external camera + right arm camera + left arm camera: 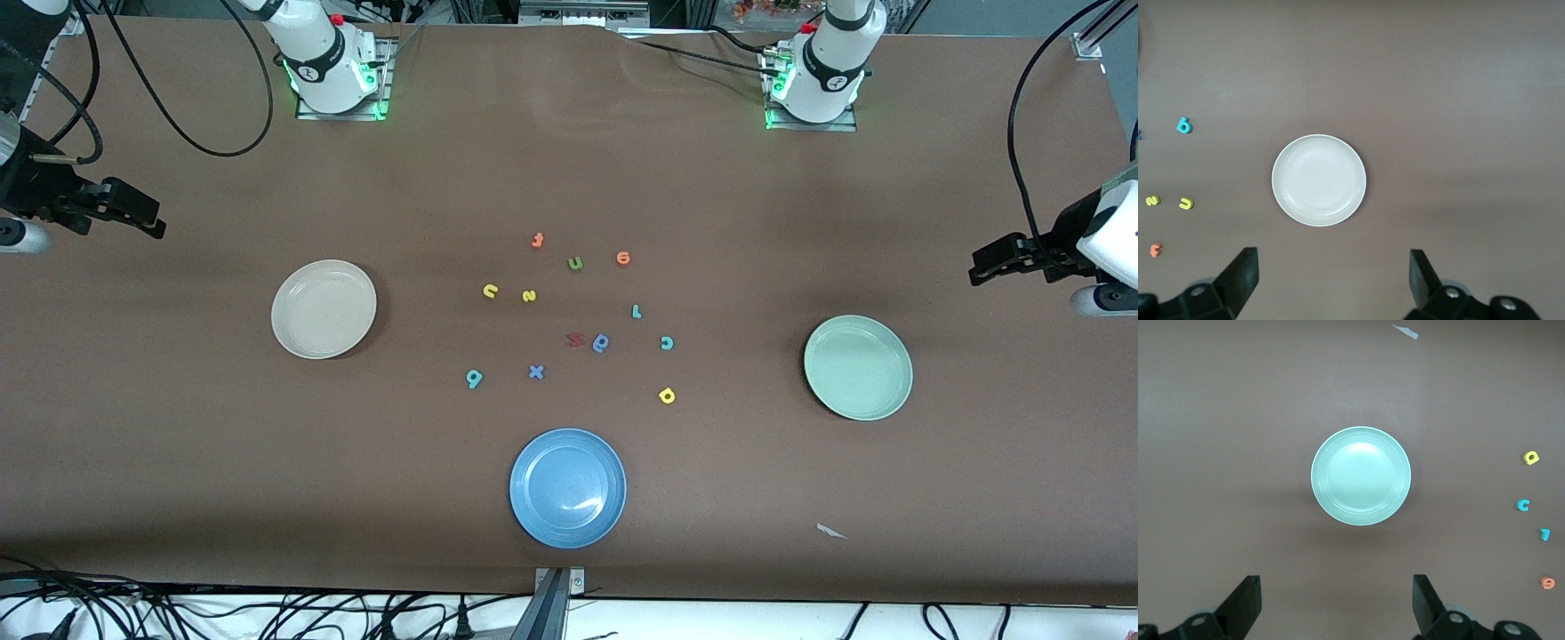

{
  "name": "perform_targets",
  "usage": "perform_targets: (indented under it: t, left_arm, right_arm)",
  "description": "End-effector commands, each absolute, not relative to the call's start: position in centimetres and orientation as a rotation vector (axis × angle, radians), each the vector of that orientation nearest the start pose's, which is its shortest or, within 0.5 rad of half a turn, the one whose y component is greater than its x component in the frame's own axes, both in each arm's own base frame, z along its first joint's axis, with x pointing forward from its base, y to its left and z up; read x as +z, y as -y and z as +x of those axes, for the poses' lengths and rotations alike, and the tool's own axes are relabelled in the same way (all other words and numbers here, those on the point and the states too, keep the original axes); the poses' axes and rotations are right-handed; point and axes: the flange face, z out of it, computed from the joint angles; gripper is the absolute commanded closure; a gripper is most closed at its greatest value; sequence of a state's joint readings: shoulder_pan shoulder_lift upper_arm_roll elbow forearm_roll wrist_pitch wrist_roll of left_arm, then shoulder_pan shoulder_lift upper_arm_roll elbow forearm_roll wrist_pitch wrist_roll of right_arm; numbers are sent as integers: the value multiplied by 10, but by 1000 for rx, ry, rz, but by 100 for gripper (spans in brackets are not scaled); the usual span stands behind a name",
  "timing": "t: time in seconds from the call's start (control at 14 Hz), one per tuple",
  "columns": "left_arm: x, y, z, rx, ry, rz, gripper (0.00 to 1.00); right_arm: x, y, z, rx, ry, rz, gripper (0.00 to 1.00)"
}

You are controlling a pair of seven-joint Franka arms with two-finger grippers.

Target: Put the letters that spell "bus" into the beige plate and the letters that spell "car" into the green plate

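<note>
Both hands spread, left hand (978, 269) & right hand (153, 222) over table ends; thin teal "r" (637, 311) upside-down.

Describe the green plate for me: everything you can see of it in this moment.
The green plate is round, shallow and pale mint, with a raised rim and a smooth, slightly glossy surface that looks like plastic or glazed ware. It lies flat and upright on the brown table, toward the left arm's end. It holds nothing, and nothing touches it. The yellow "a" and teal "c" lie apart from it.
</note>
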State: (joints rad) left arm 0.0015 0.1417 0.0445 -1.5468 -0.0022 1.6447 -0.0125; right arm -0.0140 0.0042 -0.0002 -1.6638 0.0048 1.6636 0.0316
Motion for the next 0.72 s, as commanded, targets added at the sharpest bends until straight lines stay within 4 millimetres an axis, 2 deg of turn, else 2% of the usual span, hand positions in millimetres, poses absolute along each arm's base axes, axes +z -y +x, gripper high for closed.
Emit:
perform_targets:
  t: [0.0, 0.64]
  left_arm:
    - [561, -27, 596, 79, 58, -3138, 0]
    - [560, -30, 596, 82, 34, -3140, 0]
  right_arm:
    - [591, 6, 560, 5, -49, -3134, 0]
    - [591, 6, 560, 7, -49, -3134, 0]
